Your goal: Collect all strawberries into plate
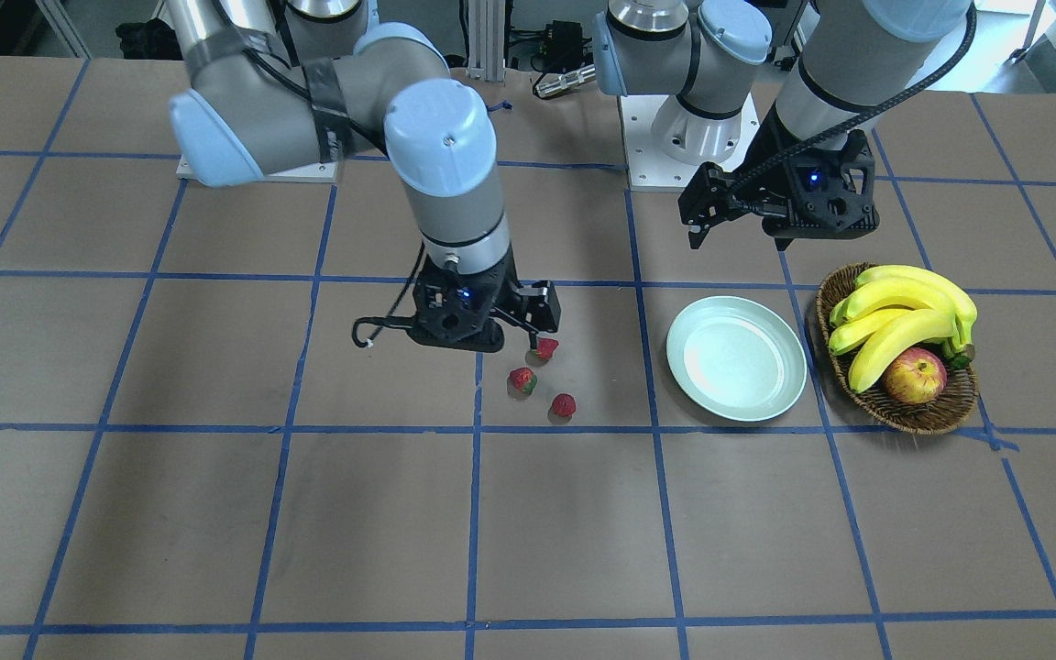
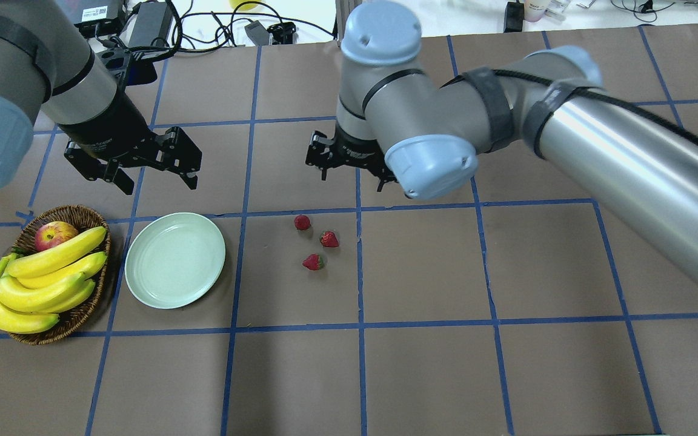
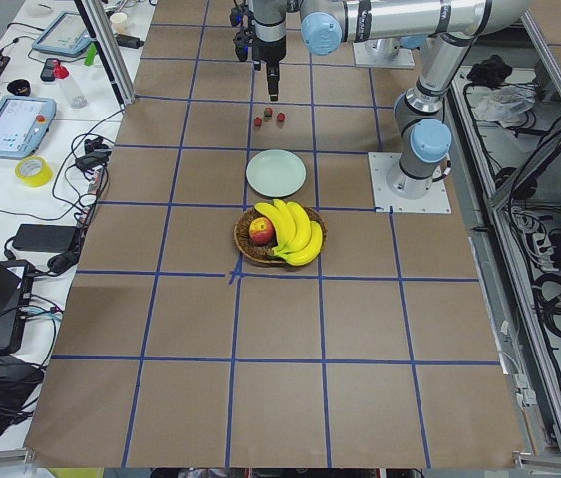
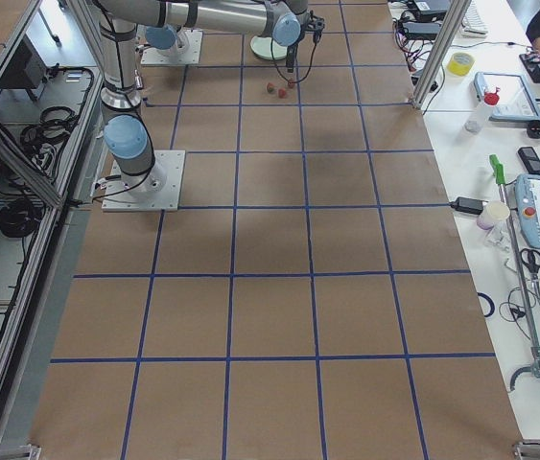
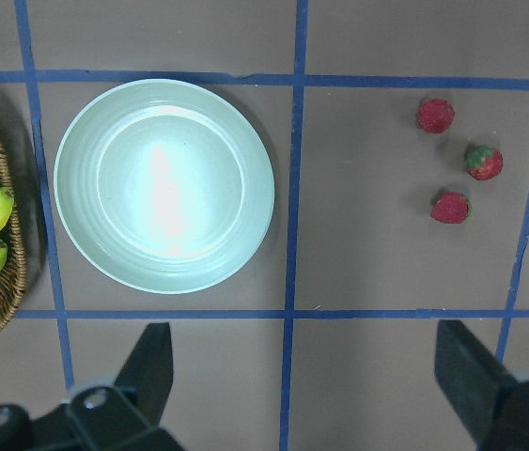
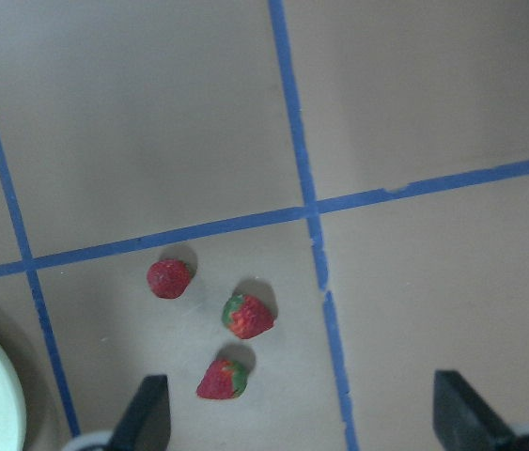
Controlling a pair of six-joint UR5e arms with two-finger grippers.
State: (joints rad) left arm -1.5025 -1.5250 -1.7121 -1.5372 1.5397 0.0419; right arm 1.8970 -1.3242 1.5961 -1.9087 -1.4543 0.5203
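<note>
Three strawberries lie loose on the brown table: one (image 2: 302, 222), a second (image 2: 329, 239) and a third (image 2: 313, 261). They also show in the right wrist view (image 6: 247, 316) and the front view (image 1: 522, 379). The pale mint plate (image 2: 175, 259) is empty, to their left in the overhead view. My right gripper (image 2: 352, 172) is open and hovers above the table just behind the berries; they sit between its fingers (image 6: 151, 413) in the wrist view. My left gripper (image 2: 158, 178) is open and empty, hovering behind the plate (image 5: 165, 186).
A brown wicker basket (image 2: 70, 212) with bananas (image 2: 40, 278) and a red-yellow apple (image 2: 55, 233) stands just left of the plate in the overhead view. Blue tape lines grid the table. Cables and gear lie along the far edge.
</note>
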